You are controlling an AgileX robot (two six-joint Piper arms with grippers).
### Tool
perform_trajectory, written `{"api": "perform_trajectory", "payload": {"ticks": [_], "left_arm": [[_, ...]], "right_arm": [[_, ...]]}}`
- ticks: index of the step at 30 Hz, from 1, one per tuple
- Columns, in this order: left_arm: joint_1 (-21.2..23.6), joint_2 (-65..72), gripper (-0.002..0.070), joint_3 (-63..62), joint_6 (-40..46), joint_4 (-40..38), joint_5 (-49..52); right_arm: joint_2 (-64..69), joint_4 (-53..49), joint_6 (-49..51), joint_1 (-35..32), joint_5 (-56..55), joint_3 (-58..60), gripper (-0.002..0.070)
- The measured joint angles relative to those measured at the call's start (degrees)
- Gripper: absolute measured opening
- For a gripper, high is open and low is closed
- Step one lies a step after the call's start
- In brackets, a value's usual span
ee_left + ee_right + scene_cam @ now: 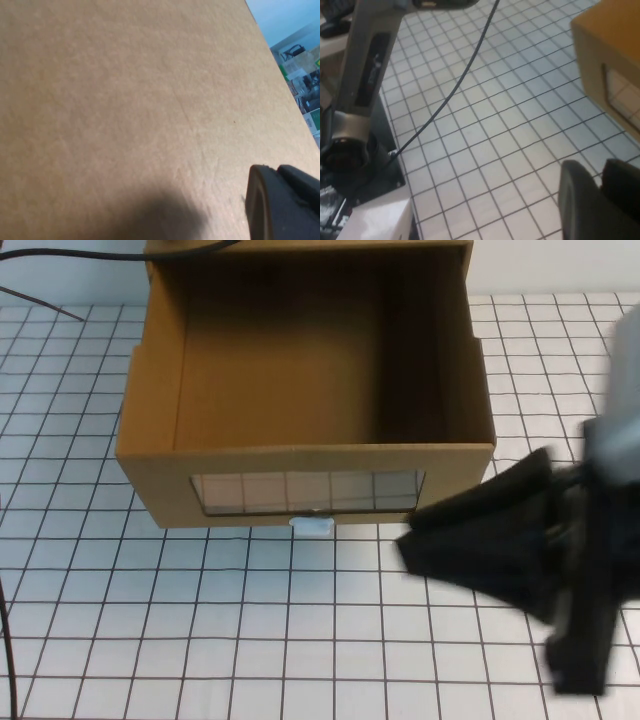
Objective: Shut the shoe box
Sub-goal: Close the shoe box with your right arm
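While the shoe box sits open, right gripper near its front-right corner, left gripper against cardboard.

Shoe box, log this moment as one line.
shoe box: open | right gripper: by front right corner, apart | left gripper: close against cardboard | white tab handle: untouched

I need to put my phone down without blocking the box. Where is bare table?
Bare grid table lies in front of the shoe box, left of the right hand. It is crowded near the box's right front corner, where that hand sits. The left hand is against cardboard.
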Motion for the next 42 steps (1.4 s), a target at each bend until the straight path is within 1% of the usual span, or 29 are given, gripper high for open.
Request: {"api": "perform_trajectory", "payload": {"ticks": [2, 5, 8, 10, 13, 15, 20, 23, 28, 35, 42], "left_arm": [[0.0, 0.0, -0.0005, 0.0, 0.0, 0.0, 0.0], [0.0, 0.0, -0.0005, 0.0, 0.0, 0.0, 0.1], [0.0, 0.0, -0.0006, -0.1, 0.0, 0.0, 0.1], [0.0, 0.0, -0.0006, -0.1, 0.0, 0.0, 0.2], [0.0, 0.0, -0.0005, -0.1, 0.0, 0.0, 0.3], [0.0, 0.0, -0.0005, -0.1, 0.0, -0.1, 0.4], [0.0, 0.0, -0.0006, -0.1, 0.0, -0.1, 0.4], [0.0, 0.0, -0.0005, -0.1, 0.0, -0.1, 0.4], [0.0, 0.0, -0.0006, -0.1, 0.0, -0.2, 0.4], [0.0, 0.0, -0.0006, -0.1, 0.0, -0.2, 0.4], [0.0, 0.0, -0.0006, -0.1, 0.0, -0.2, 0.4]], "right_arm": [[2.7, -2.3, 0.2, 5.4, -2.5, 0.0, 0.0070], [7.3, -4.4, 0.3, 11.9, -5.7, 0.0, 0.0015], [12.8, -4.7, 0.3, 16.0, -8.3, 0.0, -0.0004], [16.6, -4.7, 0.3, 17.0, -10.3, 0.0, -0.0008], [22.0, -3.5, -0.2, 17.2, -14.6, 0.0, -0.0010], [24.8, -1.8, -2.6, 17.2, -17.5, 0.0, -0.0010], [30.3, 6.5, -16.3, 17.2, -20.0, 0.0, -0.0012], [33.1, 8.2, -20.9, 17.2, -20.3, -0.5, -0.0013], [37.2, 8.1, -22.6, 17.2, -21.3, -4.1, -0.0013], [43.8, 2.0, -22.9, 16.9, -21.9, -12.1, -0.0013], [49.6, 0.7, -23.1, 11.9, -20.5, -19.6, -0.0013]]}}
